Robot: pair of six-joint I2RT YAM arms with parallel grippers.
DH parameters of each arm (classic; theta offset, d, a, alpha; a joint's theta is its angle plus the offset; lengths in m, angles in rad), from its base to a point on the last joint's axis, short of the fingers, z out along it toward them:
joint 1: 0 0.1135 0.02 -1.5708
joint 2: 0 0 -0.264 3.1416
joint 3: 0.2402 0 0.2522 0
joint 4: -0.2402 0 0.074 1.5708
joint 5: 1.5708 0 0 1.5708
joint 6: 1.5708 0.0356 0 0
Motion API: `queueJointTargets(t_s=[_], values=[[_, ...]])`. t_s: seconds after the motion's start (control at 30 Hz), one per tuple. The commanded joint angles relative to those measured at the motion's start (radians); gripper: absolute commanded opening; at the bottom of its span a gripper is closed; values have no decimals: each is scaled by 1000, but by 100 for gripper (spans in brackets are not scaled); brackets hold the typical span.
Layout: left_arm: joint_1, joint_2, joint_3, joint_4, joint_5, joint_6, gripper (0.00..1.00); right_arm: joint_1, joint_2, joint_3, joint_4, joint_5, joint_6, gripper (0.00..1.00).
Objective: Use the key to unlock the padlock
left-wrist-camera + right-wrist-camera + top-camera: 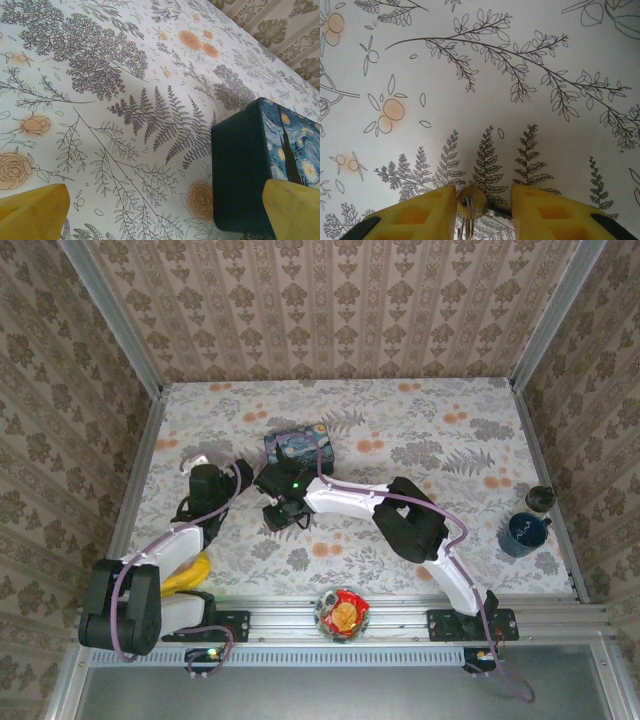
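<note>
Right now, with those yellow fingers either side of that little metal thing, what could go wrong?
The key looks small and thin between the fingers of the right gripper, so it may slip out or be pinched askew. The open left gripper hangs close beside the blue box and could nudge it.

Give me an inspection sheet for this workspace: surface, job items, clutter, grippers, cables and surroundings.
Surface: white tablecloth printed with ferns and orange flowers, lying flat.
Job's things: small silvery metal key, between the right gripper's fingers.
Clutter: blue starry-night painted box; dark blue mug; small dark cup; bowl of coloured snacks on the front rail; yellow object by the left arm.
Grippers: left gripper wide open beside the box; right gripper straddles the key, with a gap showing beside it.
Cables: purple cables run along both arms.
Surroundings: patterned wallpaper walls; aluminium frame posts.
</note>
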Motion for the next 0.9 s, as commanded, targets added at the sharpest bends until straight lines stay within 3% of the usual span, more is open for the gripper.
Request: queueJointTargets(t_s=[0.0,0.23,0.37,0.63,0.87], values=[[9,10,-3,-10,15,-2,100,7,30,27,-43,-30,2,30],[9,-6,-1,-22,15,6,100,6,-32,20,-47,2,-4,8],[11,-22,3,-35,19,21,100,-6,-106,-6,-38,11,-4,0],[14,-57,9,-15,80,69,100,-89,-341,-149,50,-41,53,0],[14,-73,-2,85,214,109,100,-227,-514,-340,278,-285,202,0]])
